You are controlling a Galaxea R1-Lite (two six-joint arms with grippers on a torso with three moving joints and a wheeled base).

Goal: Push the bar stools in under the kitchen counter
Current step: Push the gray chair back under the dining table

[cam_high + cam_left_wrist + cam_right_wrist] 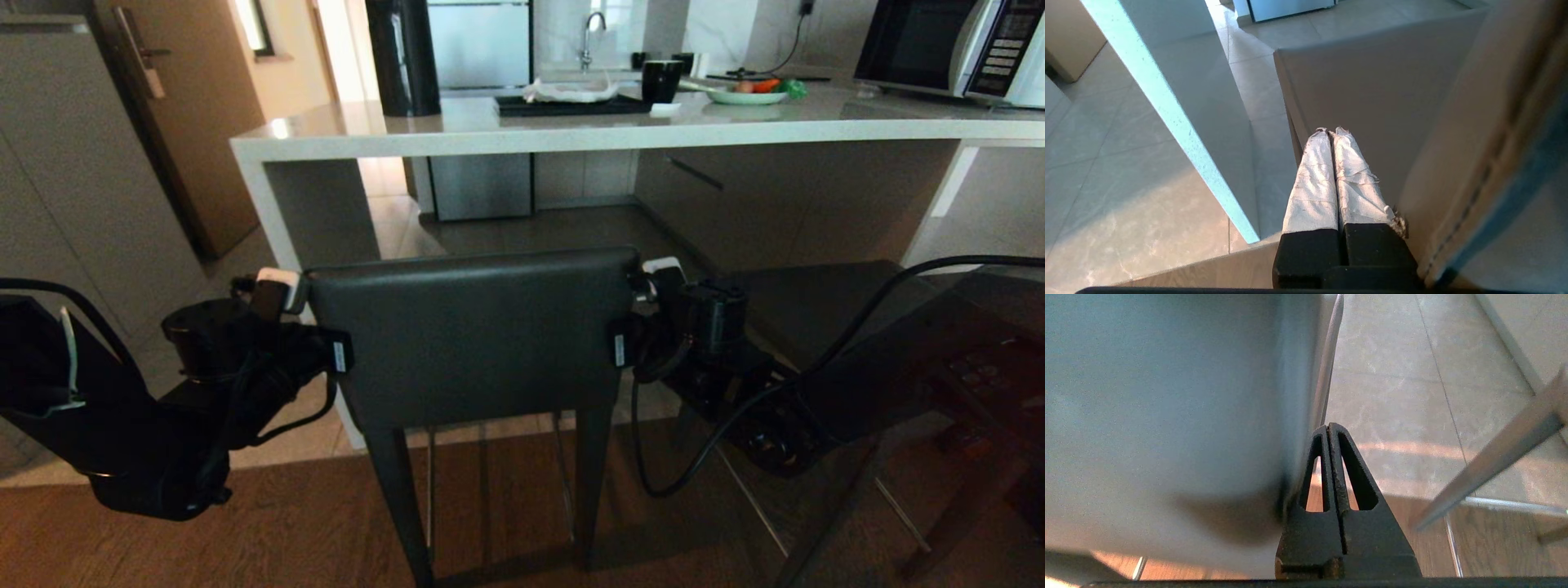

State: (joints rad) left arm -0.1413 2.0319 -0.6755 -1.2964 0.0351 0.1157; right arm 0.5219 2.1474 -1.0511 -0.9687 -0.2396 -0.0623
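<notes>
A bar stool with a dark grey backrest [473, 335] stands in front of the kitchen counter [571, 135], its seat short of the counter's edge. My left gripper [282, 292] is at the backrest's left side and my right gripper [655, 279] at its right side. The left gripper [1331, 131], with white-taped fingers, is shut and empty beside the stool [1392, 94], near the counter's slab end leg [1180, 102]. The black right gripper [1328, 426] is shut and empty, close against the stool's side [1167, 396]. A second stool [816, 302] stands to the right, partly under the counter.
On the counter are a tall black jug [402, 53], a black tray [571, 106], a dark mug [660, 80], a plate of vegetables [747, 94] and a microwave [947, 45]. A door [184, 114] is at the left. The second stool's metal leg [1494, 457] crosses near my right gripper.
</notes>
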